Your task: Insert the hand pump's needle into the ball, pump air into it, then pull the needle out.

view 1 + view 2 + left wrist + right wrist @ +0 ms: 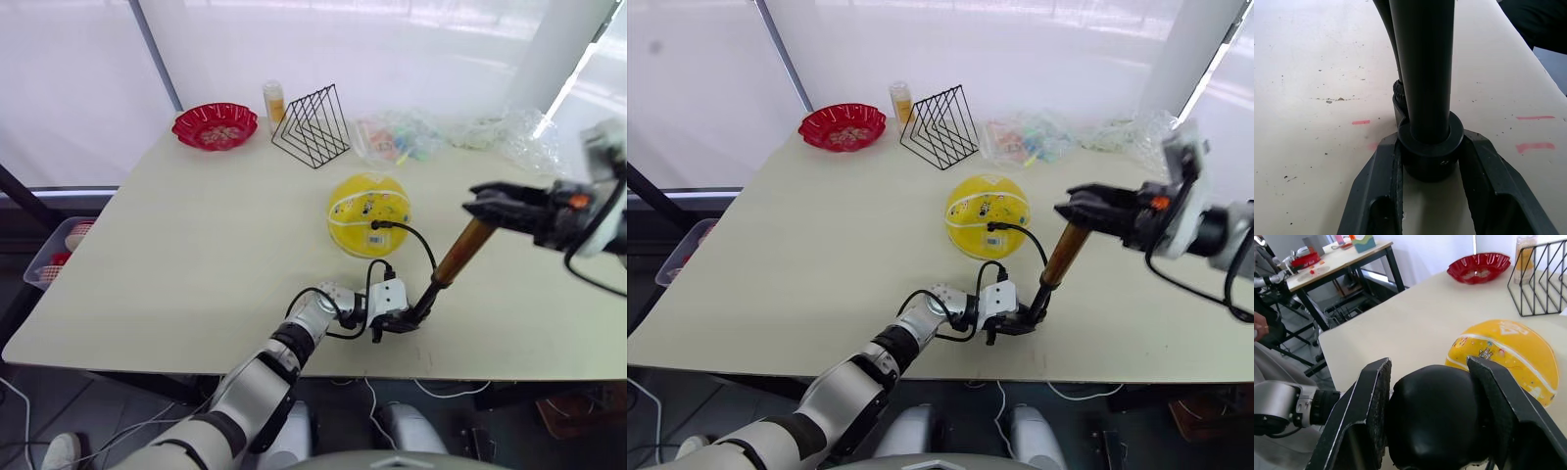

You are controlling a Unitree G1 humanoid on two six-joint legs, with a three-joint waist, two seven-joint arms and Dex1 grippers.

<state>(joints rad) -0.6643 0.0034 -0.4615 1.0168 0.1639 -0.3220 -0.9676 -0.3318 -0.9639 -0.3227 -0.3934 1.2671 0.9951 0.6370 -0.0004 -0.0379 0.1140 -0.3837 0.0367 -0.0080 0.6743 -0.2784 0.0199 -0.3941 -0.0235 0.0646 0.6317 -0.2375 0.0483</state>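
Note:
The yellow ball (367, 211) rests mid-table. The hand pump (460, 252) stands tilted to its right, orange-gold barrel leaning up toward my right side. My left gripper (404, 321) is shut on the pump's black bottom cap (1428, 149), low on the table near the front edge. My right gripper (487, 205) is shut on the black handle (1434, 418) at the pump's top. The black hose (423, 245) loops from the base to the ball, where the needle's black connector (377, 225) sits against the ball's near side; the pin itself is hidden.
At the table's far side stand a red scalloped bowl (216, 125), an orange bottle (274, 100), a black wire rack (312, 125) and crumpled plastic bags (407, 137). A basket (57, 250) sits beside the table's left edge. A second table (1327, 269) stands beyond.

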